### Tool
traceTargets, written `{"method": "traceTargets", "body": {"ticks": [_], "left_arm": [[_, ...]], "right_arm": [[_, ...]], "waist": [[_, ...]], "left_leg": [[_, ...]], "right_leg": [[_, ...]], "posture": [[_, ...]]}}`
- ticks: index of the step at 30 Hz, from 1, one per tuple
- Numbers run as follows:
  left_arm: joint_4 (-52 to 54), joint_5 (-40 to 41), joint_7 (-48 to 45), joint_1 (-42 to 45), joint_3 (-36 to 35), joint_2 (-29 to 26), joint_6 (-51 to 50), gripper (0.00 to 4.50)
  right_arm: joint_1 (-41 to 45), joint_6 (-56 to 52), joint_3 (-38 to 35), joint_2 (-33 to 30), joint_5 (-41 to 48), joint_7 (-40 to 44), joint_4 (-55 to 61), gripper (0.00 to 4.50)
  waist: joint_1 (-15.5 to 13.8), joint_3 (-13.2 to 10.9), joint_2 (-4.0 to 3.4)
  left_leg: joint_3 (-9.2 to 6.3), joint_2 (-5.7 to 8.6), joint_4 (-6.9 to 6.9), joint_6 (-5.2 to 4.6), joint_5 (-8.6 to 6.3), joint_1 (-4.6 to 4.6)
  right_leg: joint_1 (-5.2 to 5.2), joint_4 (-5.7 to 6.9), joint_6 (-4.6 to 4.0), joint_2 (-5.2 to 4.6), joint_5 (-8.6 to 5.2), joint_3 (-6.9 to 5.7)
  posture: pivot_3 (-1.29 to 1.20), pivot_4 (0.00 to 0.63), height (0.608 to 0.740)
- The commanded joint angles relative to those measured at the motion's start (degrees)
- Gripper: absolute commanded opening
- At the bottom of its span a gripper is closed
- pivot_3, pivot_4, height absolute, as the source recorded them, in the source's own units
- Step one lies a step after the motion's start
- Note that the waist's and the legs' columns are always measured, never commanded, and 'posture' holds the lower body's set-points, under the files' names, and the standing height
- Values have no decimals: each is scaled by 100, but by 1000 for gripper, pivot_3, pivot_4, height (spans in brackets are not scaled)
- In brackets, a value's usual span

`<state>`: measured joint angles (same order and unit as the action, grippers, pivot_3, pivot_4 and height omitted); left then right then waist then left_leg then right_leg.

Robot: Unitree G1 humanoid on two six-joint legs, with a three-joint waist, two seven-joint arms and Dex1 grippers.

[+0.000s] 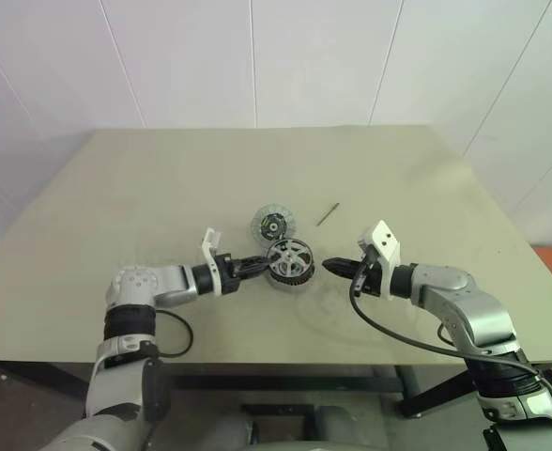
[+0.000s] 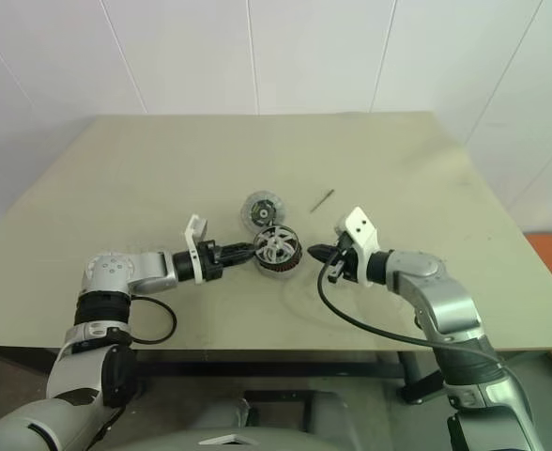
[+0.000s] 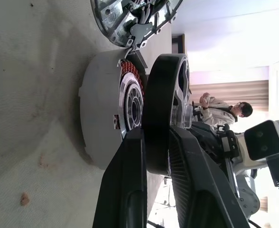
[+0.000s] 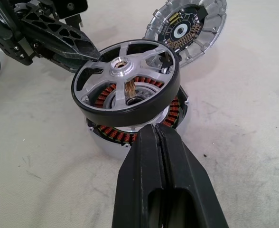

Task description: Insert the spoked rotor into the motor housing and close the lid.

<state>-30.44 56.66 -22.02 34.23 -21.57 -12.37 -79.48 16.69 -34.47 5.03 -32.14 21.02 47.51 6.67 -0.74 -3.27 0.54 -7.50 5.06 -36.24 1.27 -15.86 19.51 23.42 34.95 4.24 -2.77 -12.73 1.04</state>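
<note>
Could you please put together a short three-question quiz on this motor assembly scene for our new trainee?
1. True or false: the spoked rotor sits flat and fully seated in the motor housing.
2. Which gripper holds the rotor: A) left gripper, B) right gripper?
3. Fill in: the lid lies on the ____, beside the housing.

Key: 1 false, it is tilted above the windings; 2 A; 3 table.

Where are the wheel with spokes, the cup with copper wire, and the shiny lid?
wheel (image 4: 125,78): right wrist view, on a silver spoke near its hub.
cup (image 4: 112,134): right wrist view, on its copper windings.
lid (image 4: 181,29): right wrist view, on its dark centre.
</note>
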Motion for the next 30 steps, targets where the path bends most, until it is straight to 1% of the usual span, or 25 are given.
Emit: {"method": "traceTargets", "body": {"ticks": [1, 30], "left_arm": [[6, -61, -138, 172, -50, -3, 21, 373], [-85, -545, -533, 171, -71, 84, 206, 373]], "right_arm": [[90, 92, -152, 33, 71, -24, 151, 0], [10, 95, -184, 56, 181, -114, 269, 0]], "waist": [[2, 0, 0], [0, 0, 0]], "left_leg": [[0, 0, 0, 0, 0, 0], [0, 0, -2, -2, 1, -1]], "right_leg": [[0, 0, 0, 0, 0, 0], [-2, 1, 0, 0, 0, 0]], "posture": [[0, 0, 740], [0, 0, 740]]}}
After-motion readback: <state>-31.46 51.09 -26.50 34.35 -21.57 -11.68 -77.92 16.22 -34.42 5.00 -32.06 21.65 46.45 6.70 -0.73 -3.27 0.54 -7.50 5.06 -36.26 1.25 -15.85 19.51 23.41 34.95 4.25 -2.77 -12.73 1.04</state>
